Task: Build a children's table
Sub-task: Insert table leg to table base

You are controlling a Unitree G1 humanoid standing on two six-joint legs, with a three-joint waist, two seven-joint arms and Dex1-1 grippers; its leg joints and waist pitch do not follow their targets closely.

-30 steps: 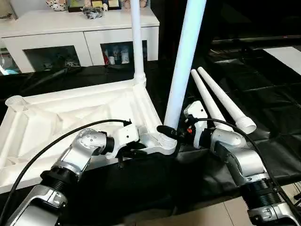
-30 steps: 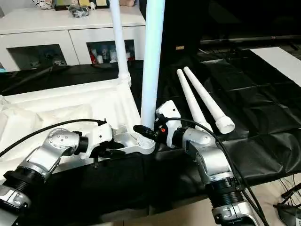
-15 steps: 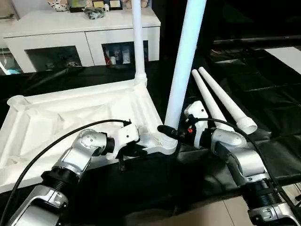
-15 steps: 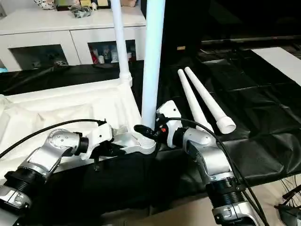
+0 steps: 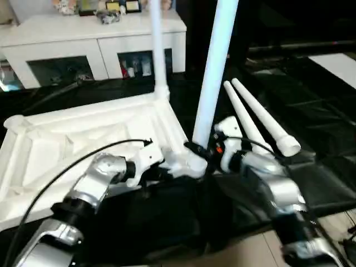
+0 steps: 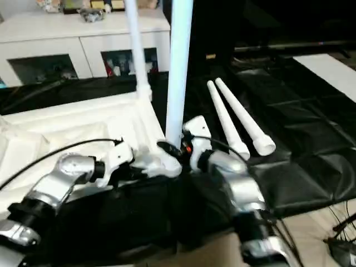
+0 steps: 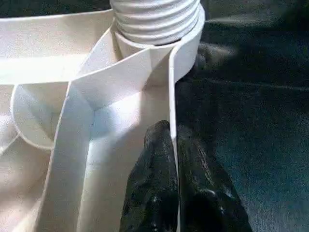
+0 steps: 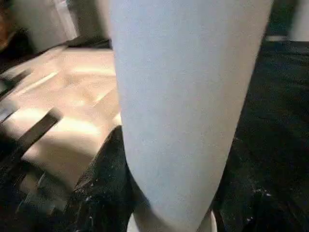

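Your tabletop (image 5: 83, 133) lies upside down on the black-covered counter (image 5: 328, 111), ribbed underside facing up. Two legs are standing in its corner sockets: the far leg (image 5: 157, 44) rises at the far right corner, and the near leg (image 5: 216, 67) stands upright in the near right socket (image 7: 157, 21), its threaded end seated in the ring.

Your left gripper (image 7: 169, 159) has its jaws pinched almost together on the thin side wall of the tabletop, one finger inside the rim and one outside, just short of that near socket. So that's a firm clamp on the rim.

Your right gripper (image 5: 194, 149) sits at the base of the near leg, jaws closed with a black finger on each side of the tube, wrapped around it right above the socket.

Off to the right, two loose legs (image 5: 258, 117) lie side by side on the counter, wide ends toward you, clear of both arms. A white cabinet (image 5: 94, 44) stands beyond the counter.
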